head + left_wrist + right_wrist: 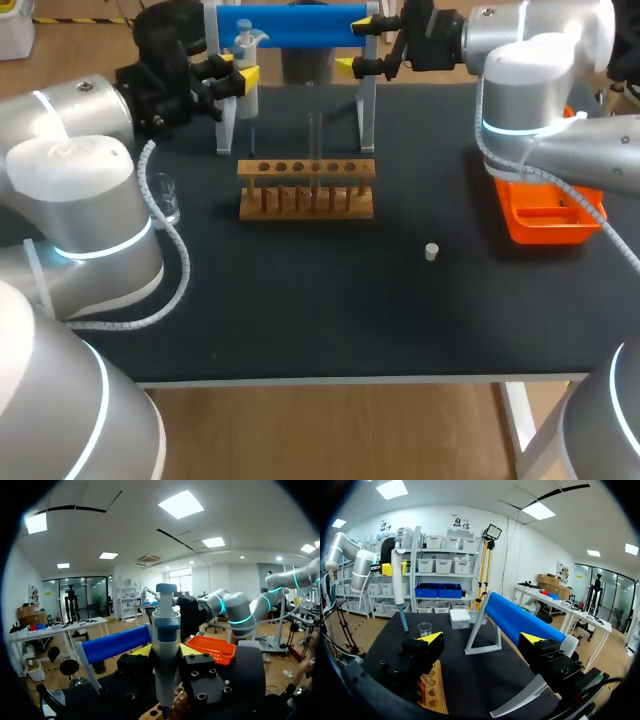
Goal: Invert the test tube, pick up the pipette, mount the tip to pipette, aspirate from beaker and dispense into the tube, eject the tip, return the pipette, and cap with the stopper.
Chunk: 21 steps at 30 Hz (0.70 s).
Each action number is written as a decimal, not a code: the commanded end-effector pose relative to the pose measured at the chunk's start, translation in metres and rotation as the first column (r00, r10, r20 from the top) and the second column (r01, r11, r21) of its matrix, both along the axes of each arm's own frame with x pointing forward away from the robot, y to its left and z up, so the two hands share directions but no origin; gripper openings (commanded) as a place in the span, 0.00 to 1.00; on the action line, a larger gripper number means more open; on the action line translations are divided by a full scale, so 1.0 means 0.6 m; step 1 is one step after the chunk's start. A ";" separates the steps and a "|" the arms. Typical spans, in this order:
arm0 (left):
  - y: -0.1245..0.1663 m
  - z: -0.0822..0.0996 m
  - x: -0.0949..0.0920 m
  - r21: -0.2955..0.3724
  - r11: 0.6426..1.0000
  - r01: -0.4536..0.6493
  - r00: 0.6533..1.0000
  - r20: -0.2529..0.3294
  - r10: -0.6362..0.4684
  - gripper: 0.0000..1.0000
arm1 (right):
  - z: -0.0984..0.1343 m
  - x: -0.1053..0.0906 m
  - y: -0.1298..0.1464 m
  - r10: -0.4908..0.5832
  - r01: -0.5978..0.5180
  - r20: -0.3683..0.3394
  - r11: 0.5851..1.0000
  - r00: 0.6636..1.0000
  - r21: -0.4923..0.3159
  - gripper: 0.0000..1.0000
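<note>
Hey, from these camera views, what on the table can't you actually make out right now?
Beaker: head view, my left arm covers part of it; liquid level unreadable.
Orange tray: head view, my right arm covers its far part.
Test tube: head view, too faint to show any liquid.
Pipette: head view, lower end too thin to tell whether a tip is mounted.

- table top (300,310): matt, dark, fine-textured mat.
- rack (306,190): bare matt wood.
- tray (548,222), at 3 o'clock of the rack: glossy orange plastic.
- pipette (165,645): smooth white and blue plastic.
- beaker (165,200), at 9 o'clock of the rack: clear, glassy.
- left arm shell (85,200): smooth silver, soft sheen.
</note>
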<state>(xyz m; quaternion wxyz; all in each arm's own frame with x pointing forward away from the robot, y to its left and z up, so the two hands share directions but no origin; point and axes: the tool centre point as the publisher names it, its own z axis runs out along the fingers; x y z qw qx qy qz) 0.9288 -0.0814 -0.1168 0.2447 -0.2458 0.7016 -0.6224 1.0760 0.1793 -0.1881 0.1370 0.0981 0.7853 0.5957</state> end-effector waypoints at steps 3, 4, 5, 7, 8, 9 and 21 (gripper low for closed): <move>-0.008 -0.013 0.050 -0.039 0.992 -0.119 0.993 0.007 0.120 0.00 | -0.001 -0.002 0.000 -0.004 0.004 0.003 1.000 1.000 0.002 1.00; -0.006 -0.014 0.056 -0.041 0.990 -0.132 0.991 0.003 0.132 0.00 | -0.001 -0.002 0.000 -0.004 0.004 0.003 1.000 1.000 0.002 1.00; -0.005 -0.015 0.061 -0.040 0.989 -0.144 0.990 0.001 0.144 0.00 | -0.001 -0.002 0.000 -0.004 0.004 0.003 1.000 1.000 0.002 1.00; -0.001 -0.015 0.072 -0.046 0.984 -0.172 0.985 0.001 0.173 0.00 | -0.001 -0.002 0.000 -0.004 0.004 0.003 1.000 1.000 0.002 1.00; 0.001 -0.015 0.077 -0.045 0.981 -0.190 0.982 0.000 0.191 0.00 | -0.001 -0.002 0.000 -0.004 0.004 0.003 1.000 1.000 0.002 1.00; 0.004 -0.015 0.081 -0.047 0.976 -0.211 0.978 -0.001 0.211 0.00 | -0.001 -0.002 0.000 -0.004 0.004 0.003 1.000 1.000 0.002 1.00; 0.010 -0.014 0.145 -0.006 0.929 -0.370 0.928 -0.056 0.369 0.00 | -0.001 -0.002 0.000 -0.004 0.004 0.003 1.000 1.000 0.002 1.00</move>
